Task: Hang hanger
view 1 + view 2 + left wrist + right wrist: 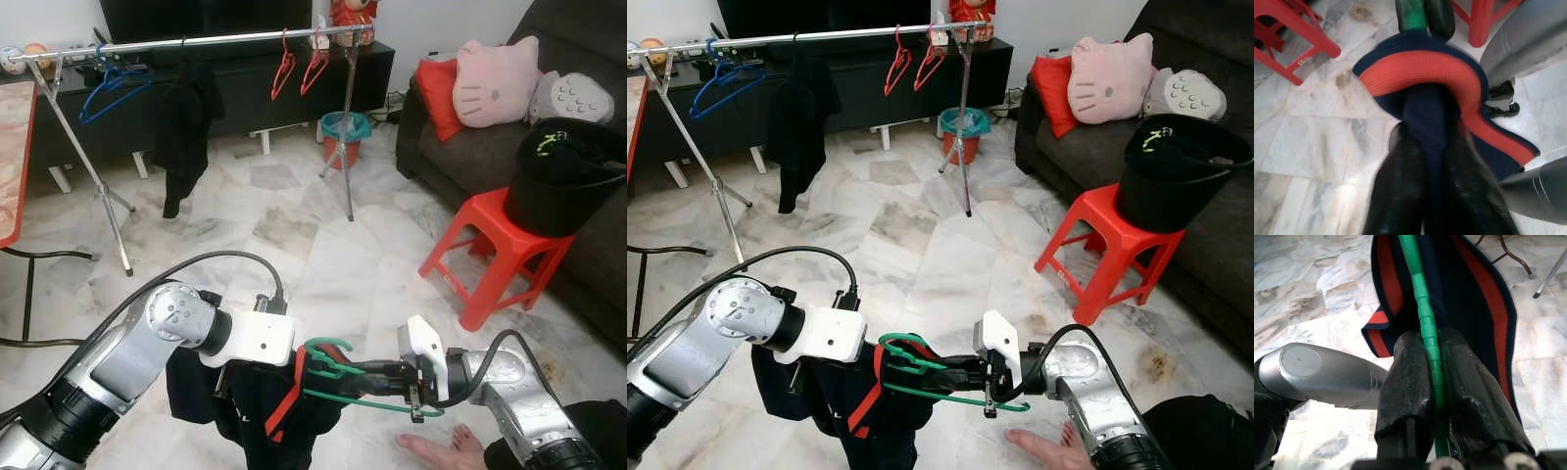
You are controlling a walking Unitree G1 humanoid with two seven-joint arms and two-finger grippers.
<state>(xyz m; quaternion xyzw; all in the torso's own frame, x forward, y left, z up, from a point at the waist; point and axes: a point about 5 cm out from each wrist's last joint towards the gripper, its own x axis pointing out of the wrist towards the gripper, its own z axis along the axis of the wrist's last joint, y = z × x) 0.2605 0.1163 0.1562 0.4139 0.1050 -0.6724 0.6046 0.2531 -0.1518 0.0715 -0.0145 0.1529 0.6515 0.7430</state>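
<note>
My right gripper [1436, 377] is shut on one sloping shoulder of a green hanger [338, 377], held low over the floor with its hook pointing toward my left arm. The hanger's end pushes into the red-trimmed neck of a navy garment [265, 411]. My left gripper [1432, 161] is shut on that garment's dark cloth just below the red collar [1415, 73], and the cloth hangs down from it. Across the room stands the clothes rack, its rail [196, 41] carrying a blue hanger [113, 88], a black garment [186, 127] and two red hangers [299, 69].
A red stool [495, 245] with a black bucket [568, 176] stands at the right by a dark sofa [460, 147]. A small bin [345, 137] sits behind the rack's right leg. A person's bare foot [441, 452] is near my right arm. A table edge [15, 147] is at left.
</note>
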